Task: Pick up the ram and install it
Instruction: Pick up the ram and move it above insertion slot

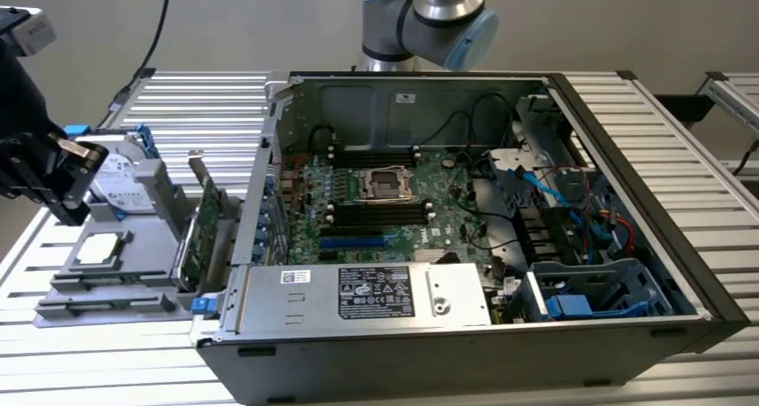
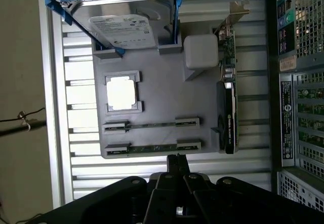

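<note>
Slatted aluminium tabletop (image 1: 155,104) carries an open computer case (image 1: 475,362) and, toward the exterior view's left, a grey parts holder (image 2: 162,97). In the wrist view the ram (image 2: 152,147) sits in the holder's outermost slot. A second stick (image 2: 152,125) sits in the next slot, thinner and harder to read. The gripper (image 2: 177,158) hangs over that edge of the holder, near the ram but apart from it, closed on nothing. In the exterior view its black body is cut off at the left edge. A hard drive (image 2: 124,29) in blue rails is partly out of frame, and a graphics card (image 2: 227,113) stands on edge.
</note>
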You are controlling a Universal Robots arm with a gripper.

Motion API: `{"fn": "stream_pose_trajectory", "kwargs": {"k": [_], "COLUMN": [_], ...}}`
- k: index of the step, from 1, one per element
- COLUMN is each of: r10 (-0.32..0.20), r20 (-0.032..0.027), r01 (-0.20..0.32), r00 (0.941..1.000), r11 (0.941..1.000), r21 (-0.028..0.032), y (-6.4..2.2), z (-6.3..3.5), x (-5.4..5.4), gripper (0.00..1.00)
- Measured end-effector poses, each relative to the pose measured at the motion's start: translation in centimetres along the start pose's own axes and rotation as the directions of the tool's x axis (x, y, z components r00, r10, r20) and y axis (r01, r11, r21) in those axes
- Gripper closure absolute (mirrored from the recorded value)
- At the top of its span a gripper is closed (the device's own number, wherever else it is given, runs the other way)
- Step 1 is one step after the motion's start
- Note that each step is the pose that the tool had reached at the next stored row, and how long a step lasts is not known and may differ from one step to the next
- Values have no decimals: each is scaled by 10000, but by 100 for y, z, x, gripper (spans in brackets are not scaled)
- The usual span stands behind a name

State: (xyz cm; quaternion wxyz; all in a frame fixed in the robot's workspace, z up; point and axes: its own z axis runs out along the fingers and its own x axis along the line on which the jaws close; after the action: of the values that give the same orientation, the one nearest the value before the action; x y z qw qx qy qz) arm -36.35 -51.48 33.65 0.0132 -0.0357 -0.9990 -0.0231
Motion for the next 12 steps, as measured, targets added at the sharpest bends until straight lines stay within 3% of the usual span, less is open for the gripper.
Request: {"fn": "stream_pose_trajectory", "kwargs": {"k": [6,12], "r10": [-980,-2059], "r20": [-47,-100], "r01": [980,2060], "r00": [9952,9785], "r11": [9952,9785], "r21": [25,47], "y": [-3,-5], "z": [36,78], "x": [3,1], "gripper": [89,89]}}
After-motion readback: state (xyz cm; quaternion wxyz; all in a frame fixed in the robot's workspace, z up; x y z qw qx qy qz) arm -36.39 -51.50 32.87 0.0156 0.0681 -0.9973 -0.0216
